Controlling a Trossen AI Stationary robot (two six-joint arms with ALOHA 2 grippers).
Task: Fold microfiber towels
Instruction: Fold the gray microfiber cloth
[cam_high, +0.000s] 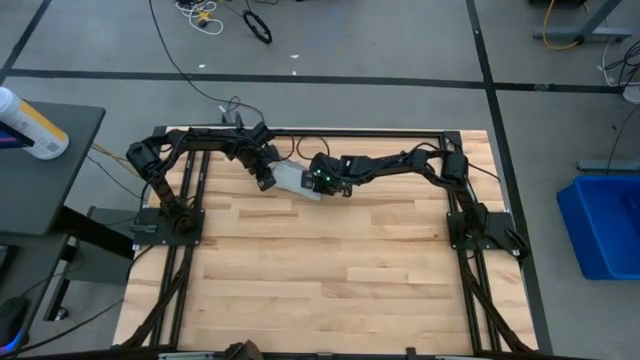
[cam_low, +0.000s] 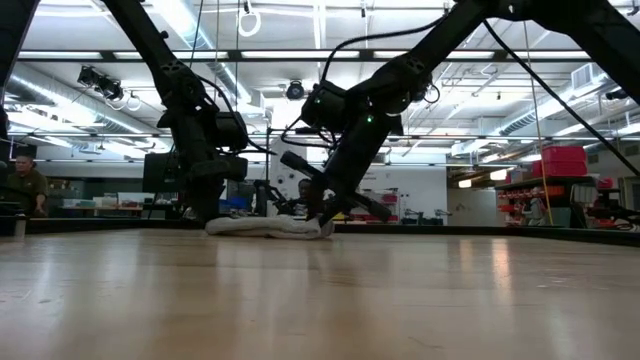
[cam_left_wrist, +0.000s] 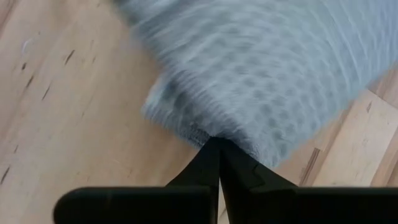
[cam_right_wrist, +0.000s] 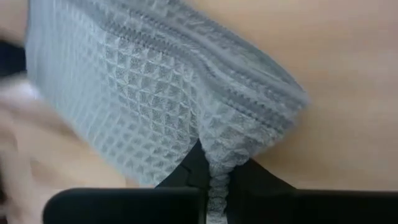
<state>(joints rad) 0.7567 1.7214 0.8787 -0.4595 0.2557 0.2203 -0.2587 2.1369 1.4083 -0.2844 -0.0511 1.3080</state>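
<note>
- High view: a folded grey towel (cam_high: 292, 178) is pinched at the table's (cam_high: 330, 280) far side between the left gripper (cam_high: 266, 179) and right gripper (cam_high: 322, 185).
- Low view: the towel (cam_low: 268, 227) is seen lying flat.
- Wrist views: both grippers are clamped on hems; no writing is legible.

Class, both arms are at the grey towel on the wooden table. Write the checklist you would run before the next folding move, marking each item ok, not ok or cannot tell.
1. Left gripper shut on the towel edge: ok.
2. Right gripper shut on a bunched edge: ok.
3. Towel lying low on the table: ok.
4. Layers folded evenly: cannot tell.
5. White corner tag located: cannot tell.
6. Bare table in front of the towel for laying it down: ok.
</note>
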